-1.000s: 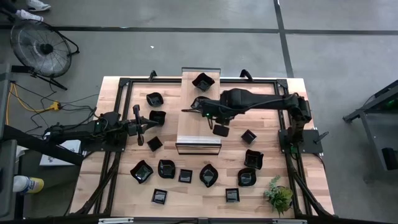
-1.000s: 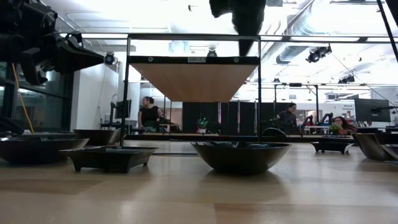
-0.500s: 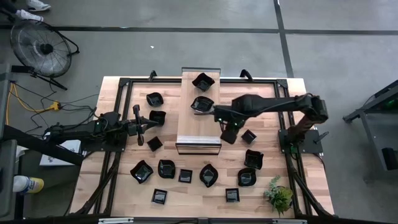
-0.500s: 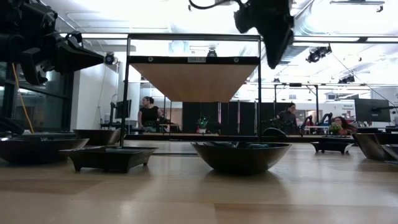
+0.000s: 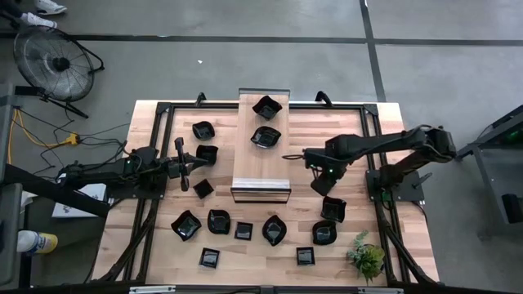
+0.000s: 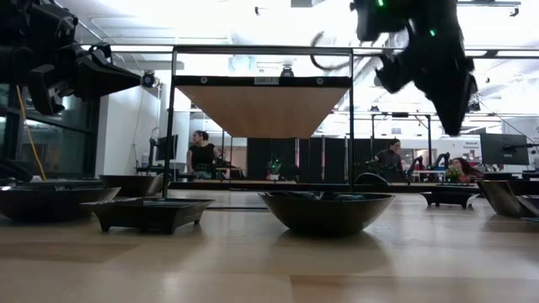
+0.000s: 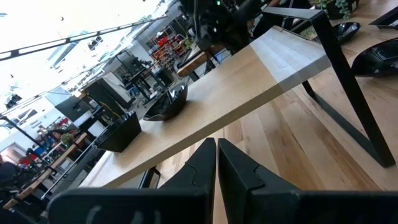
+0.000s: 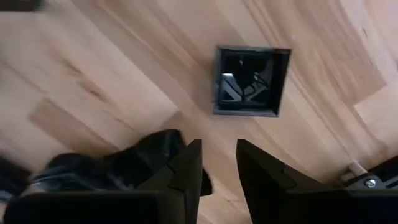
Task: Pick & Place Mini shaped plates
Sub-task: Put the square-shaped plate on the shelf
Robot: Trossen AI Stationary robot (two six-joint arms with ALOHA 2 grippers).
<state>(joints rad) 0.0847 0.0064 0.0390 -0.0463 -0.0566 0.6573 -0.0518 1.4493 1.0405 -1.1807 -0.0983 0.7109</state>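
Many mini shaped plates, small glossy black dishes, lie on the wooden table (image 5: 163, 237). Two plates (image 5: 266, 107) (image 5: 265, 136) rest on a raised wooden shelf (image 5: 261, 167). My right gripper (image 8: 217, 146) points down, open and empty, just right of the shelf. It hangs above a small square plate (image 8: 252, 81) that lies flat on the table, and in the high view the gripper (image 5: 321, 178) largely covers that plate. My left gripper (image 7: 216, 144) is shut and level at the table's left, beside a square plate (image 5: 207, 153).
More plates lie in rows near the front edge (image 5: 243, 231) (image 5: 305, 256) and at the left (image 5: 203, 129). A larger plate (image 5: 333, 208) sits just nearside of my right gripper. A small green plant (image 5: 365, 255) stands at the front right. The shelf's black legs (image 7: 348, 81) stand on the table.
My right gripper has gone from above the shelf toward the table's right edge and down, rolling about its own axis as it went. It now hangs over the small square plate. The plate on the shelf stays where it was.
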